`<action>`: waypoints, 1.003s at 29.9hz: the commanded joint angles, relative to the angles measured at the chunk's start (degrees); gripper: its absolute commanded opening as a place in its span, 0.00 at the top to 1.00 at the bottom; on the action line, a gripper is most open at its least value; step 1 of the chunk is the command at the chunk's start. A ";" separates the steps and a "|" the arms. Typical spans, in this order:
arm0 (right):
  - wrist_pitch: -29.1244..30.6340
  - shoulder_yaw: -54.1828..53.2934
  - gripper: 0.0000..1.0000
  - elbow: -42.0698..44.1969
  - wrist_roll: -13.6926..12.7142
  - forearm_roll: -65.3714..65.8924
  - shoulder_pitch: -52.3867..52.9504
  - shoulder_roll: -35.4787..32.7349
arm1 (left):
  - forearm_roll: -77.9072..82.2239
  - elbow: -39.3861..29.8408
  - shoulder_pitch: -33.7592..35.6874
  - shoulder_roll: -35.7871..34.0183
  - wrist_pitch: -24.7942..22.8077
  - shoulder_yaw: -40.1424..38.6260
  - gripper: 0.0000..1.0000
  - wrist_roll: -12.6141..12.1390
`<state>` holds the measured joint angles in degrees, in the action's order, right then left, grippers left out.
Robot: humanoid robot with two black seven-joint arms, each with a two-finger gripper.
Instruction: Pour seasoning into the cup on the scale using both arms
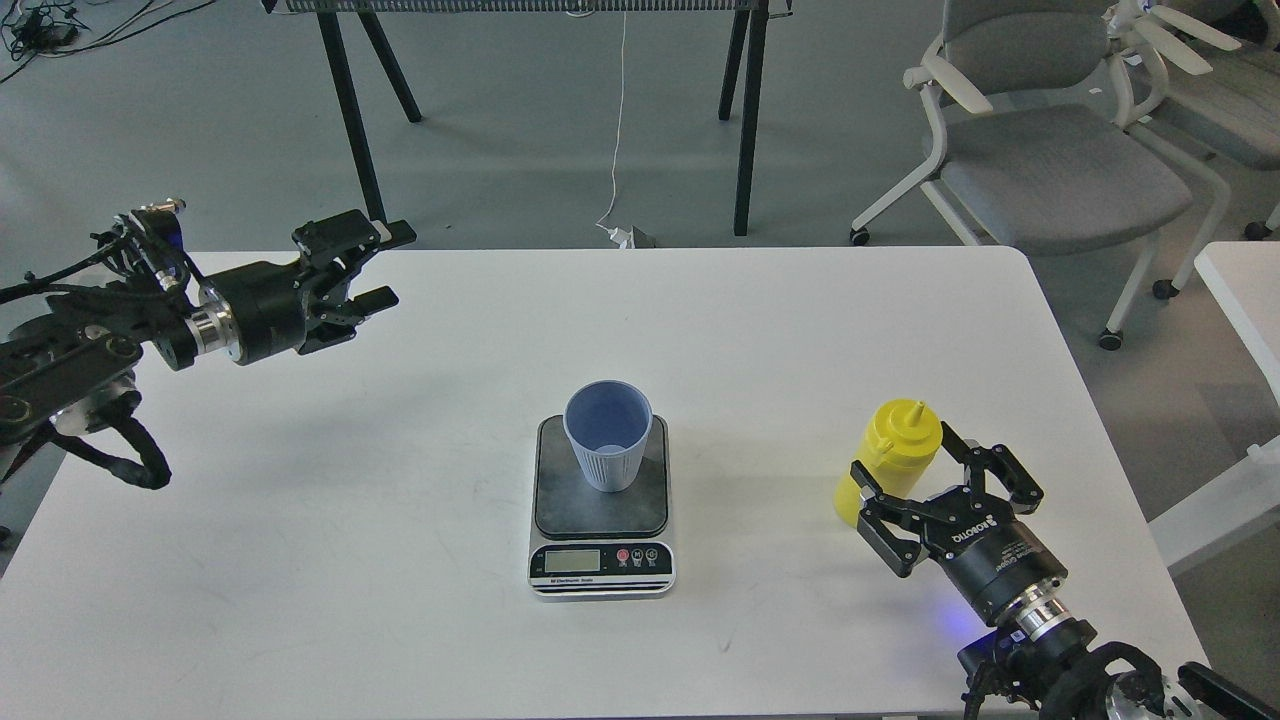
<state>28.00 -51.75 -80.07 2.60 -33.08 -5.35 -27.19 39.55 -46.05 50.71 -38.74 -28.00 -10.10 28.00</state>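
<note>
White surface (300, 560): right gripper (915, 490) spread wide around the upright seasoning bottle (893, 455), light, squeezable plastic, best gripped mid-body; left gripper (365, 268) open, empty.

Cup (608, 437) on scale (600, 500), at mid table (760, 330). Seasoning bottle (893, 457) well apart to the right, near edge side, between fingers of right gripper (915, 497). Left gripper (350, 275) far left, above table's far corner. Chair (1040, 150) beyond, far right
</note>
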 commanded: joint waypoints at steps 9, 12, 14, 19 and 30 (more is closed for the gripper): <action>0.00 -3.27 0.02 -9.22 0.12 0.04 -13.53 -7.78 | 0.00 0.00 0.00 -0.02 0.00 0.00 0.01 0.00; 0.00 -4.40 0.02 -11.33 0.39 -0.05 -17.58 -11.38 | 0.00 0.00 0.00 -0.02 0.00 0.00 0.01 0.00; 0.00 -6.95 0.02 -12.12 0.48 -0.22 -19.78 -13.75 | 0.00 0.00 0.00 -0.02 0.00 0.00 0.01 0.00; 0.00 -17.66 0.02 -9.67 0.48 -1.02 -20.41 -17.10 | 0.00 0.00 0.00 -0.02 0.00 -0.09 0.01 0.00; 0.00 -13.22 0.02 2.89 -0.23 1.96 10.67 -18.42 | -0.61 0.17 0.00 -0.28 0.00 -0.53 0.01 0.00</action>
<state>28.00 -69.70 -80.52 2.37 -32.66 -5.09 -45.59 39.23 -45.86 50.71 -39.02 -28.00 -10.45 28.00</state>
